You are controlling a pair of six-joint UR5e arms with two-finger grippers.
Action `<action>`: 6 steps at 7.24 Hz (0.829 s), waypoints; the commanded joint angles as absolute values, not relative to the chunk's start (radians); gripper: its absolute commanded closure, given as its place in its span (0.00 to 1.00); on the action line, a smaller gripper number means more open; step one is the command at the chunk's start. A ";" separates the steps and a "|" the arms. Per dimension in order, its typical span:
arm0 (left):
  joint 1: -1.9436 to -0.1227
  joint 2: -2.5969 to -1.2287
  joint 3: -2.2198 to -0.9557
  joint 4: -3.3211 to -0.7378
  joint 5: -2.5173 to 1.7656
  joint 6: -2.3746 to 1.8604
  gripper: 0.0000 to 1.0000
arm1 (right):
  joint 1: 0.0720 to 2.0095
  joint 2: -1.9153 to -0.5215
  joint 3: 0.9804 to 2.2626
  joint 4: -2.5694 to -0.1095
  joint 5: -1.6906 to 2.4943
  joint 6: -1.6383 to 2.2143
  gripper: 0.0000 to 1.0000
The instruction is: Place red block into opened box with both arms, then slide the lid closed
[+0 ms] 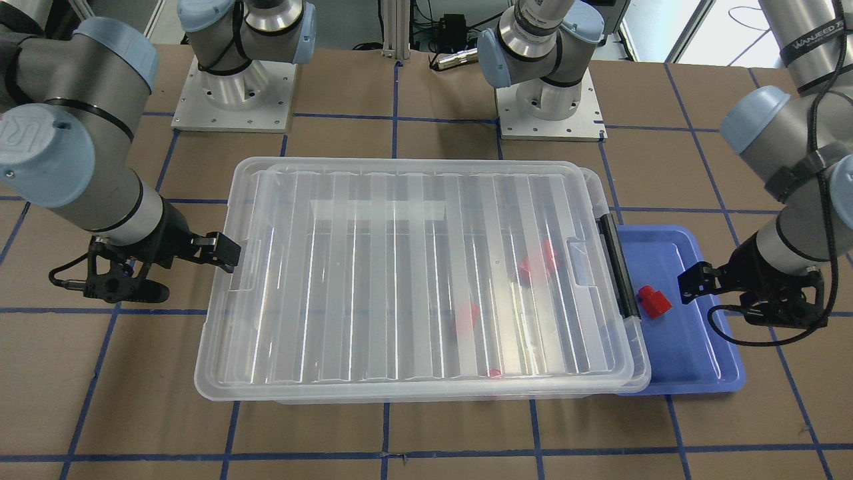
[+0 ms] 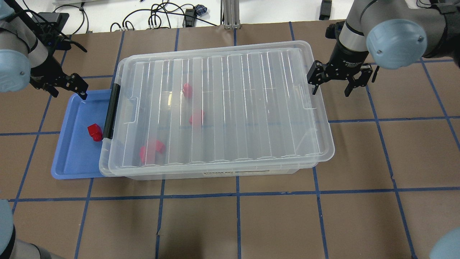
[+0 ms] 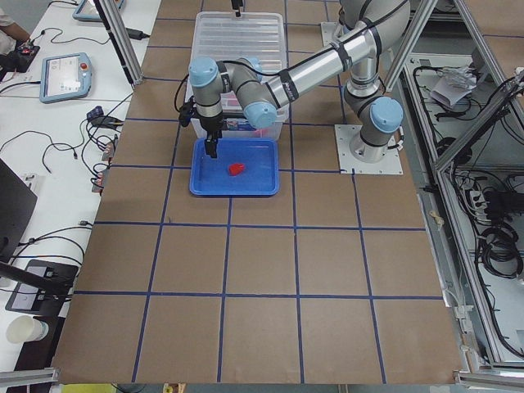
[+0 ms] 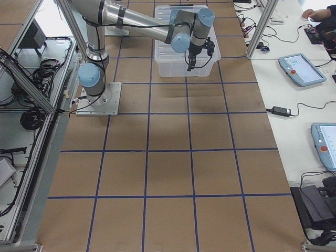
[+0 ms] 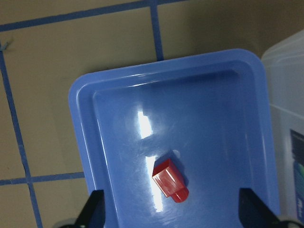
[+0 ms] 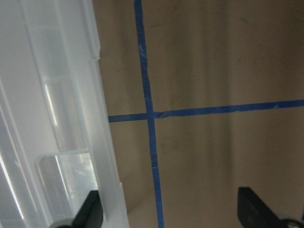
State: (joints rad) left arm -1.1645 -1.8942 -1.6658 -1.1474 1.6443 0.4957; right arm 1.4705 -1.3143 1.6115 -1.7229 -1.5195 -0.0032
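One red block (image 1: pixel 653 301) (image 2: pixel 95 132) (image 3: pixel 237 169) (image 5: pixel 170 181) lies in a blue tray, close to the box's black bar (image 2: pixel 111 111). My left gripper (image 2: pixel 69 92) (image 1: pixel 716 293) (image 5: pixel 173 211) hangs open over the tray, just off that block, holding nothing. The clear box (image 2: pixel 215 174) has the ribbed lid (image 2: pixel 230 108) (image 1: pixel 413 280) lying over almost all of it, shifted slightly away from the bar end. Three more red blocks (image 2: pixel 196 117) show blurred through the lid. My right gripper (image 2: pixel 331 91) (image 1: pixel 190 270) (image 6: pixel 171 211) is open and empty beside the lid's far short end.
The blue tray (image 2: pixel 72 158) (image 1: pixel 693 360) butts against the box's bar end. Both arm bases (image 1: pixel 233 87) stand behind the box. Brown table with blue tape lines stretches in front of the box. Tablets and cables lie on side benches.
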 commanded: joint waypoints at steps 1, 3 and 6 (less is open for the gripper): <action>-1.140 -1.898 -1.773 -1.063 1.635 0.424 0.00 | 1.411 -1.315 1.611 -1.723 -1.520 -0.050 0.00; -1.137 -1.904 -1.866 -0.966 1.637 0.391 0.00 | 1.379 -1.316 1.600 -1.724 -1.538 -0.112 0.00; -1.137 -1.931 -1.971 -0.848 1.631 0.293 0.00 | 1.356 -1.315 1.597 -1.747 -1.598 -0.179 0.00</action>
